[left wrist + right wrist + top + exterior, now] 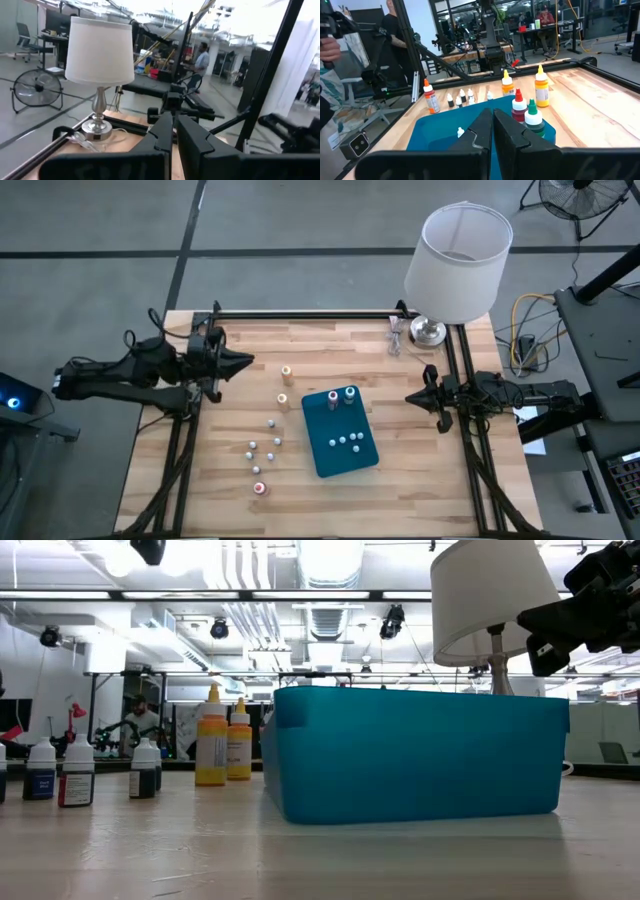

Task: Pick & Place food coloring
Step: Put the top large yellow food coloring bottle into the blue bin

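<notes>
Looking down, we see both tools pinched together and empty: left tool (243, 361), right tool (412, 396). Some food coloring (341, 397) sits in the teal tray (322, 455), the rest loose on the bench (220, 500) beside it.

**Food coloring bottles, part in tray, part on table**

Food coloring (268, 448): tiny bottles, all upright. Two taller ones, magenta and dark tops, stand at the teal tray's (322, 455) 12 o'clock end; five small white-capped ones sit toward its 5 o'clock. Two orange-topped bottles at the tray's 10 o'clock; small whitish ones and a red-topped one scattered at its 9 o'clock, on the wood.
</notes>
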You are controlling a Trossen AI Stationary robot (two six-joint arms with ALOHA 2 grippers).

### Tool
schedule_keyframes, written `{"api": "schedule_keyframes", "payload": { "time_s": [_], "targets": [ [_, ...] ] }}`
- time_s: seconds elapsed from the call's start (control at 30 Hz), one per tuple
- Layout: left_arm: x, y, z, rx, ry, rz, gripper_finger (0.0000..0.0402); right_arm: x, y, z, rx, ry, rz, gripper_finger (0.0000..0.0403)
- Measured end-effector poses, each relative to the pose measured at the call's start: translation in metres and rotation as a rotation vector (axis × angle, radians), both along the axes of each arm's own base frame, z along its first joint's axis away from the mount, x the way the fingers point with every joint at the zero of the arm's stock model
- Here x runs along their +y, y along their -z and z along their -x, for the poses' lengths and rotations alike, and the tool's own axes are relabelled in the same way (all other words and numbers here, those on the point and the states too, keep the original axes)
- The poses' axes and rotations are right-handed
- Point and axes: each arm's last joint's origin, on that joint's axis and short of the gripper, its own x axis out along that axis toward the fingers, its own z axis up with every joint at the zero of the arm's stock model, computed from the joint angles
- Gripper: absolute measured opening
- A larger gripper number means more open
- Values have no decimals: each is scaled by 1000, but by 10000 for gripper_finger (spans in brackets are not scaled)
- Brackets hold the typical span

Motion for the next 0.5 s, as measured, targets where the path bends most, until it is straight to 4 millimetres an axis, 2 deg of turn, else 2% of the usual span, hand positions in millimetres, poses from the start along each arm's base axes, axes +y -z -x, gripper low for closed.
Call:
{"api": "schedule_keyframes", "payload": {
  "time_s": [0.17, 0.5],
  "targets": [
    [0, -10, -12, 29, -7, -63, 0, 0, 0, 0, 0, 0, 0, 9],
    [1, -24, -33, 49, -47, -66, 0, 0, 0, 0, -1, 0, 0, 9]
  ]
}}
